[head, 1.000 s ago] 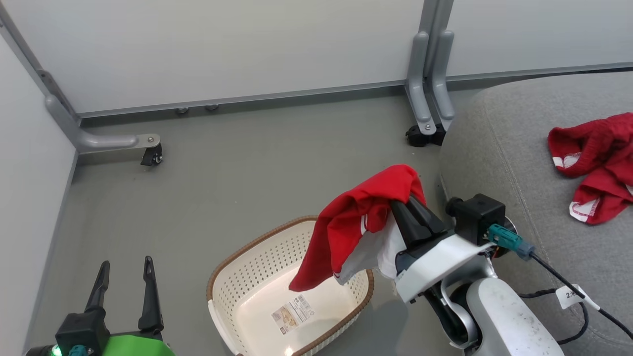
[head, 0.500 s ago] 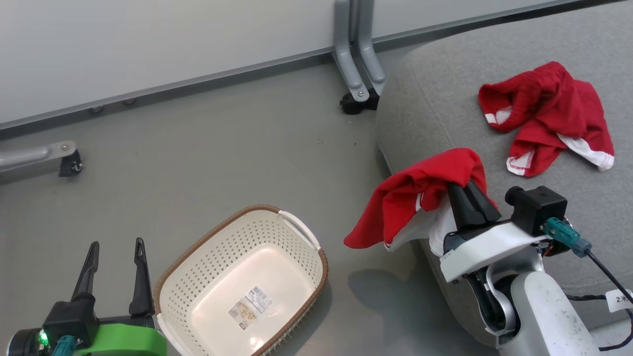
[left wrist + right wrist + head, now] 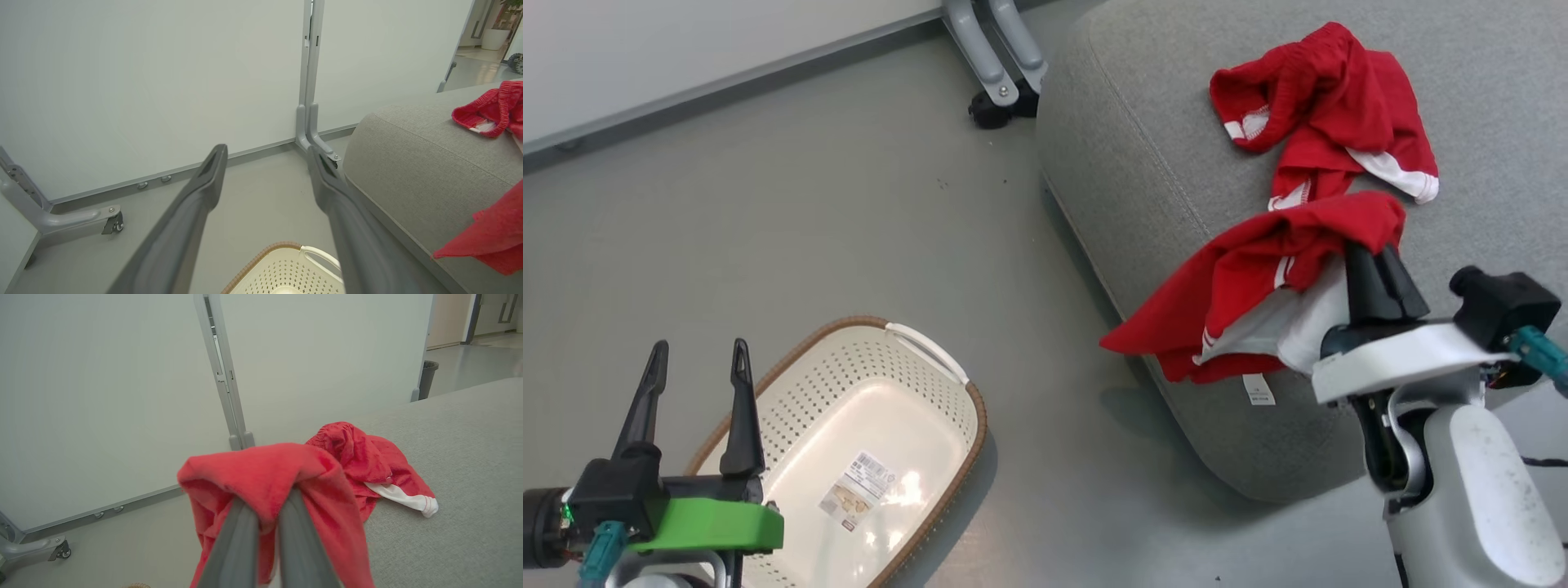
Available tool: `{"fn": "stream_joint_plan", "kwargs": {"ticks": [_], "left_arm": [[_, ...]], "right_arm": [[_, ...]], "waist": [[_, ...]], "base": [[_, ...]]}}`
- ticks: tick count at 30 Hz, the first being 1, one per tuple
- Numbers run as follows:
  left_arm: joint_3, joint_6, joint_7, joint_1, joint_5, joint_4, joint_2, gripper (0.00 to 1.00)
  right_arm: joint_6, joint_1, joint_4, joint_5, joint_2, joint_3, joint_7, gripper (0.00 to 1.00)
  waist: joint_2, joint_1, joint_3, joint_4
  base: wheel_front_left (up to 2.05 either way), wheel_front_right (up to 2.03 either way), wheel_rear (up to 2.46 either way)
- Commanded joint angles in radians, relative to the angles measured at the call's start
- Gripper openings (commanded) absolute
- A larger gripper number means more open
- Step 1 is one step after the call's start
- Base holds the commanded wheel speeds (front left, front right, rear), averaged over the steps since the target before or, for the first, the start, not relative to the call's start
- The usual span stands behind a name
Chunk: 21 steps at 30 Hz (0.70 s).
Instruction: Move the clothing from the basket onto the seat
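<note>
Red garment (image 3: pixel 1241 269) is clamped in the closed right jaws over the seat (image 3: pixel 1143 163) edge, a second garment (image 3: pixel 1331 98) is laid on the seat just beyond them, and the basket (image 3: pixel 866 376) is seen below the widely parted left jaws.

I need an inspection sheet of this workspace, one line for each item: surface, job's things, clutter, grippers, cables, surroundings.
Surface: grey floor; grey upholstered seat at the right.
Job's things: basket on the floor, empty but for a label; one red garment lying on the seat; second red garment held up, hanging over the seat's edge.
Clutter: nothing seen.
Grippers: right gripper shut on the second red garment; left gripper open, empty, near the basket.
Cables: teal-plugged cable at the right wrist.
Surroundings: pale partition panels on grey castor feet; dark bin far off.
</note>
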Motion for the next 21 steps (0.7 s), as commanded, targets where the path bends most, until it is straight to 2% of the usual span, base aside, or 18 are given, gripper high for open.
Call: {"fn": "stream_joint_plan", "kwargs": {"ticks": [1,5,10,21], "left_arm": [[0.005,0.001,0.004,-0.022,0.009,-0.011,0.016,1.00],[0.001,-0.002,0.020,-0.046,0.018,-0.049,0.032,1.00],[-0.005,-0.008,0.043,-0.082,0.028,-0.095,0.054,1.00],[-0.006,-0.012,0.076,-0.176,0.040,-0.196,0.097,1.00]], "right_arm": [[0.000,-0.040,0.004,-0.005,0.001,-0.016,-0.013,0.00],[0.000,-0.127,0.015,-0.023,-0.001,-0.086,-0.017,0.00],[0.000,-0.260,0.034,-0.025,-0.035,-0.171,-0.012,0.00],[0.000,-0.595,0.149,0.012,-0.198,-0.341,0.017,0.00]], "waist": [[0.0000,0.0000,0.066,-0.049],[0.0000,0.0000,0.115,-0.048],[0.0000,0.0000,0.187,-0.028],[0.0000,0.0000,0.370,0.049]], "base": [[0.00,0.00,0.00],[0.00,0.00,0.00],[0.00,0.00,0.00],[0.00,0.00,0.00]]}}
